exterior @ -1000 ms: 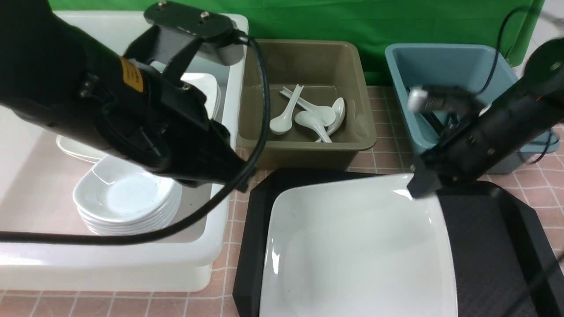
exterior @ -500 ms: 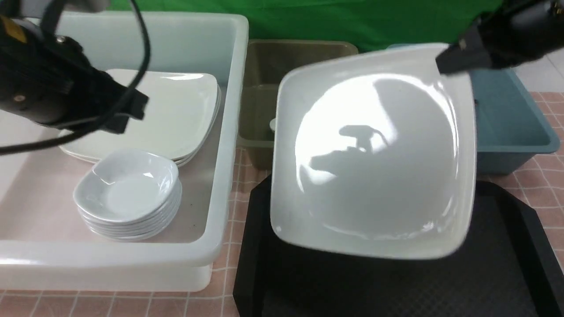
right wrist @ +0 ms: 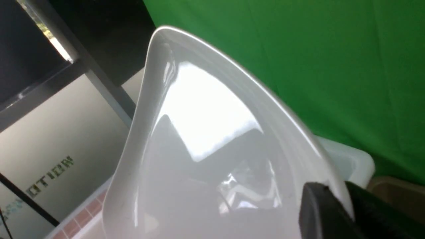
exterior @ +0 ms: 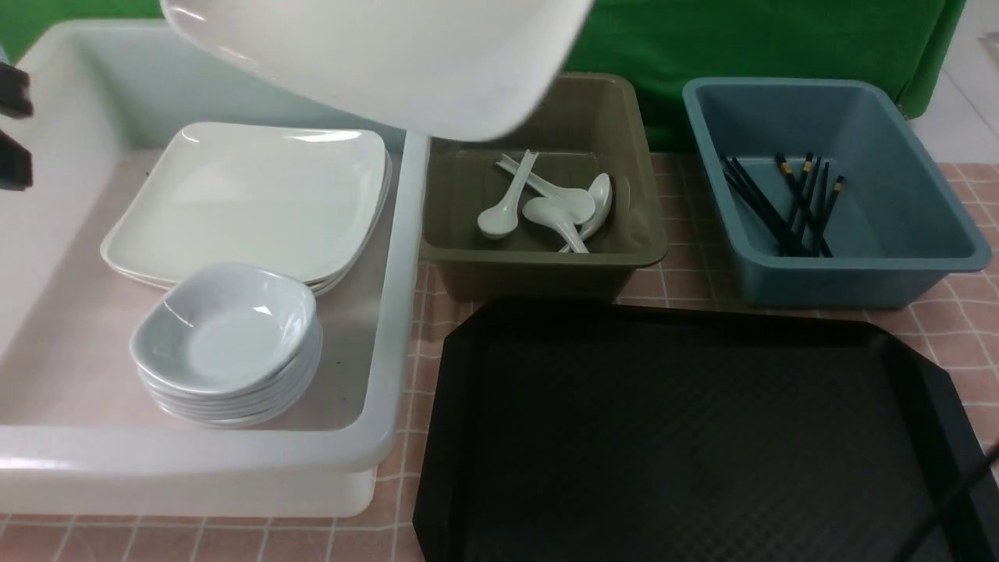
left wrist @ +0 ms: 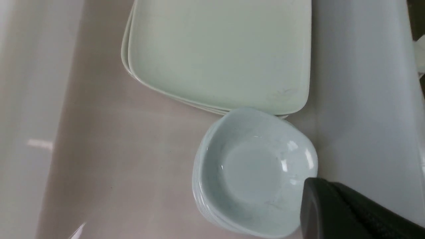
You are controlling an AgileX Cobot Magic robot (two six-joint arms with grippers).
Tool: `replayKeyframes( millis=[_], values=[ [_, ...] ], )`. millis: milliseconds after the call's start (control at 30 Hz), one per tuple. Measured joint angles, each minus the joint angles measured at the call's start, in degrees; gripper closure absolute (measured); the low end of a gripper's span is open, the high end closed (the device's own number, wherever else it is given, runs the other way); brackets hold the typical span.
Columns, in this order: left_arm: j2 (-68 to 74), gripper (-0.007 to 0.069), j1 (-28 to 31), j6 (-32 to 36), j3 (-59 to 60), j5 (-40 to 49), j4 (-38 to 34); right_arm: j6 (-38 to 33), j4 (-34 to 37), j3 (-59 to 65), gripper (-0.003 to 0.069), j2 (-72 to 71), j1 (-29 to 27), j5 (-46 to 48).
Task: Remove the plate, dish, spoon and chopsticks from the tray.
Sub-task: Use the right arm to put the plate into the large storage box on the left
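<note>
Plate (exterior: 375, 55) hung high over the white tub (exterior: 410, 234), near its far right corner, one rim pinched by the right gripper (right wrist: 338, 212). It looked stiff, heavy, glossy and breakable, so likely slippery when gripped by one edge. Left gripper (left wrist: 332, 209) was closed, empty.

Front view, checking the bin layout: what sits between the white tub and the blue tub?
The olive tub, holding white spoons, stands between them, seen in the front view.
</note>
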Motion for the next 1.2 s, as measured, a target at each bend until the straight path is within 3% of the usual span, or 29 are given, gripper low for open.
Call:
replayKeyframes(
  millis=[300, 500, 733, 1200],
  values=[
    [-3.2, 0.0627, 1.8, 1.1, 0.0, 1.4, -0.6, -2.0, -0.2, -2.2, 0.0579, 13.6, 12.6, -19.9],
    [-5.6, 0.0627, 1.8, 1.2, 0.0, 1.7, -0.4, -9.9, -0.2, -2.2, 0.0579, 18.6, 17.2, -29.8],
    [-6.5, 0.0627, 1.8, 1.4, 0.0, 2.5, -0.4, -17.4, -0.2, -2.2, 0.0579, 22.9, 19.3, -34.6],
    [-6.5, 0.0627, 1.8, 1.7, 0.0, 2.7, -0.5, -18.5, -0.4, -2.4, 0.0579, 26.5, 19.3, -36.0]
  ],
)
